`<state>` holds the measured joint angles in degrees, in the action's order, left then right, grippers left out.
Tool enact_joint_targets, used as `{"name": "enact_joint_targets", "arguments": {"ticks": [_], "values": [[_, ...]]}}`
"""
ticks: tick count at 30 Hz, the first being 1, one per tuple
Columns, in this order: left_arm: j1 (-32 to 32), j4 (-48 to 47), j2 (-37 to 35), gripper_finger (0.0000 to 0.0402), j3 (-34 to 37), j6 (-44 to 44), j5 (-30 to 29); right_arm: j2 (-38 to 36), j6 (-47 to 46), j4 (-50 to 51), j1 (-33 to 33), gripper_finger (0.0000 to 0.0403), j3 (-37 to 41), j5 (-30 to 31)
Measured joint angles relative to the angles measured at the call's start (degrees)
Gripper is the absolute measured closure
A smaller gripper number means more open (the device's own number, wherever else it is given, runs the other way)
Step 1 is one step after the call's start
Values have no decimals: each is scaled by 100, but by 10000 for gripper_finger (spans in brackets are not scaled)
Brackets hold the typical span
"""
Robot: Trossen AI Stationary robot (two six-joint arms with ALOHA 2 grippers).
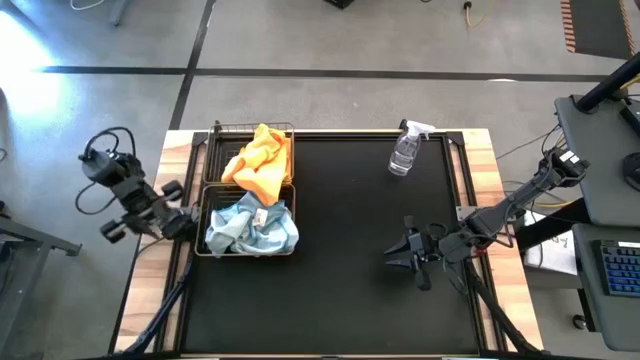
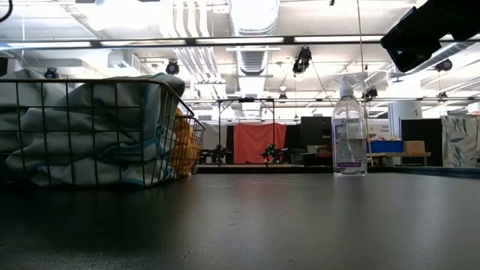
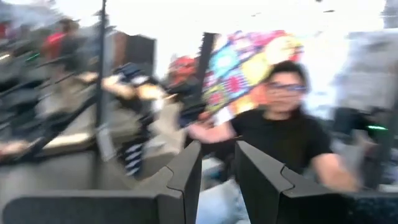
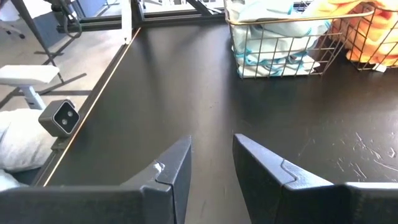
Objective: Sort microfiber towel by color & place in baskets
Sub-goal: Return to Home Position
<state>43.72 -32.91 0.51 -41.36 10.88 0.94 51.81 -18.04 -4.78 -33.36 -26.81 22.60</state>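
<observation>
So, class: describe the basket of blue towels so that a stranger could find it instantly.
Start at the black table and look to its left side, where two wire baskets sit side by side. Pick the basket filled with pale blue towels; its neighbour holds orange ones.

**A robotics lab in a big industrial hall**

Bare ducts (image 2: 251,22) and long strip lights (image 2: 225,40) run under a high ceiling. The floor (image 1: 300,40) is grey concrete crossed by a dark tape line (image 1: 300,71). A black-topped table (image 1: 350,300) has a dark left arm (image 1: 135,200) and right arm (image 1: 500,215) mounted at its sides, and a small camera (image 4: 59,117) sits just off its edge. A desk with a keyboard (image 1: 620,268) stands beside it. Farther back are a red screen (image 2: 253,142) and a person (image 3: 283,130).
</observation>
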Motion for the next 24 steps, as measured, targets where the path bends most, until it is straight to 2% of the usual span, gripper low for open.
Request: {"name": "enact_joint_targets", "arguments": {"ticks": [2,5,24], "values": [[2,302,-50,318,139,-125,462,0,2,1,0,291,-2,1],[2,480,-39,318,317,-106,716,2,-7,-3,2,291,0,1],[0,2932,-28,318,2382,62,718,2,-151,20,0,291,0,1]]}}
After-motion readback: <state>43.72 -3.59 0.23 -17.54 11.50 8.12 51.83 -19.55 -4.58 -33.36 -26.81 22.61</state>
